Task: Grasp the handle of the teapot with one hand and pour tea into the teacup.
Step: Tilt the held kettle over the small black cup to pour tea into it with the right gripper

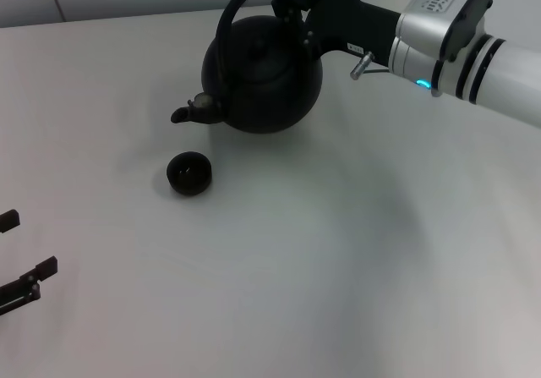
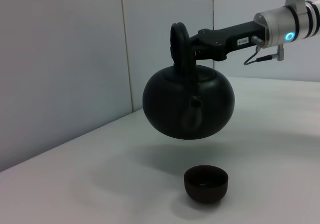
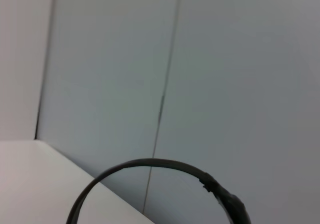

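Jaws of the right gripper (image 1: 292, 10) closed on the handle (image 1: 245, 2), holding the teapot (image 1: 264, 75) clear above the white bench (image 1: 338, 251). Spout (image 1: 190, 110) points toward the robot's left, slightly downward. Teacup (image 1: 188, 173) stands upright on the bench just beyond and below the spout; contents cannot be told. Left gripper (image 1: 21, 260) rests low at the bench's near left edge, jaws apart.

The right wrist view shows only part of the handle (image 3: 150, 163); the lower picture edge cuts off both its ends and the teapot body. In the head view, the left gripper (image 1: 25, 268) is cut off at the counter's near left edge. The contents of the teacup (image 2: 205, 183) cannot be determined.
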